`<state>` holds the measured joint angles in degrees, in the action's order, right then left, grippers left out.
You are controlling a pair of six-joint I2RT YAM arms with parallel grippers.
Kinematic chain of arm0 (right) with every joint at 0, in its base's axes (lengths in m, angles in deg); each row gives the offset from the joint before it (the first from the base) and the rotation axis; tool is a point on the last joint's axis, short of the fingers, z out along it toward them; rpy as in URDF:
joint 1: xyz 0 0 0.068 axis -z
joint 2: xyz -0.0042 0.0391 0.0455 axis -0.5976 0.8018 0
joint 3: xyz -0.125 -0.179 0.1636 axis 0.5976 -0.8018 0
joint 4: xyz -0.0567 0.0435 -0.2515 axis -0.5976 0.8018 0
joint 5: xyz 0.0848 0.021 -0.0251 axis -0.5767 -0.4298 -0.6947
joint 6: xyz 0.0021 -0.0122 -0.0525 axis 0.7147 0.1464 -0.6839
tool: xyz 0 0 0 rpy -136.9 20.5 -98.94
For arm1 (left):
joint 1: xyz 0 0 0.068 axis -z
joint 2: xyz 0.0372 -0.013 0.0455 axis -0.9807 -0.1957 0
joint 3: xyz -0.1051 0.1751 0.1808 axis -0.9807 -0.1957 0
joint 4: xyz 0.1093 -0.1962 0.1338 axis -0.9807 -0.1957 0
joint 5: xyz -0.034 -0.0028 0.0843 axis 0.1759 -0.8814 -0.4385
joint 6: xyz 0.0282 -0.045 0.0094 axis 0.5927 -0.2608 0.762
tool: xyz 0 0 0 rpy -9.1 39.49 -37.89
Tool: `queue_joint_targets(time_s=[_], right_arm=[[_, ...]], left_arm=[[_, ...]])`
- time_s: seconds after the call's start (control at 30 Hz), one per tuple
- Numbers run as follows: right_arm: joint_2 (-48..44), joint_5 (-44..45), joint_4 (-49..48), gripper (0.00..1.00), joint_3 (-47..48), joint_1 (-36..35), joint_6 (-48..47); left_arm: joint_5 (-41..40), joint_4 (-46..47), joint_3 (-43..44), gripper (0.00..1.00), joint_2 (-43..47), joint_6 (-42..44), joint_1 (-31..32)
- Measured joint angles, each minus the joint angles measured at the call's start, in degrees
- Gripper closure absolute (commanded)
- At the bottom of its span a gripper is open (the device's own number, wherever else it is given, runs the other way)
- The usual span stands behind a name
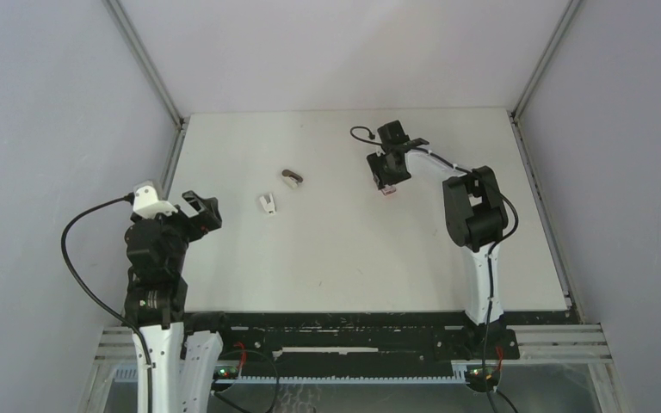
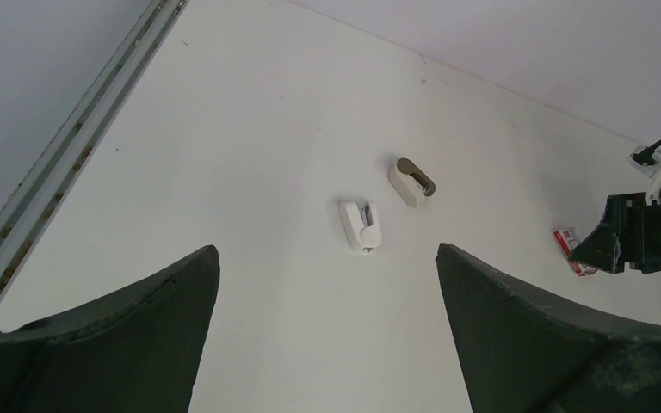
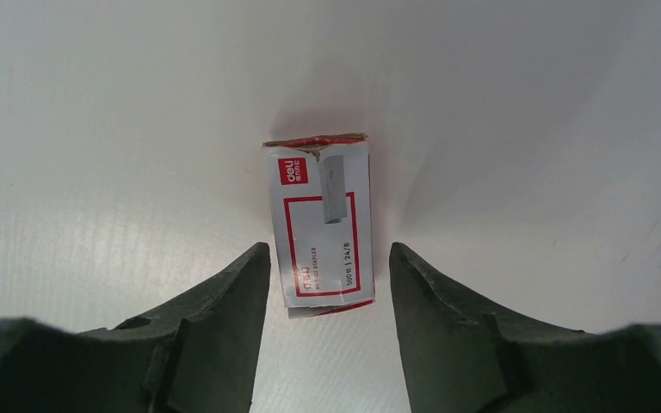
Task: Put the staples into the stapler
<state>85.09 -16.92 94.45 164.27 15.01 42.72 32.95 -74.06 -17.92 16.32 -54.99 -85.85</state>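
Right wrist: staple box (image 3: 320, 225) flat on table (image 3: 95, 129), bracketed by right gripper (image 3: 328, 251), jaws part-spread, slim gaps either side. Left gripper (image 2: 327, 258) spread wide, empty.

Table (image 1: 353, 258): white, flat, matt, with a few faint scuffs.

Lying on it:
- Box (image 3: 320, 225): staples, red with a white label, flat, label up, right of centre toward the far edge.
- White piece (image 1: 268, 203): small, left of centre.
- Brown-topped piece (image 1: 293, 178): small, white underneath, near the white piece on its far right side, not touching it.

The box lies well apart from both pieces, to their right.
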Motion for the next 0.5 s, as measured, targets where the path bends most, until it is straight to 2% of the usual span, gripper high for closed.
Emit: queue_joint_targets(time_s=[0.5], right_arm=[[0.9,-0.2,2.4,0.55,1.1,0.0,-0.1]], left_arm=[[1.0,0.0,0.0,0.00,-0.1,-0.4,-0.5]])
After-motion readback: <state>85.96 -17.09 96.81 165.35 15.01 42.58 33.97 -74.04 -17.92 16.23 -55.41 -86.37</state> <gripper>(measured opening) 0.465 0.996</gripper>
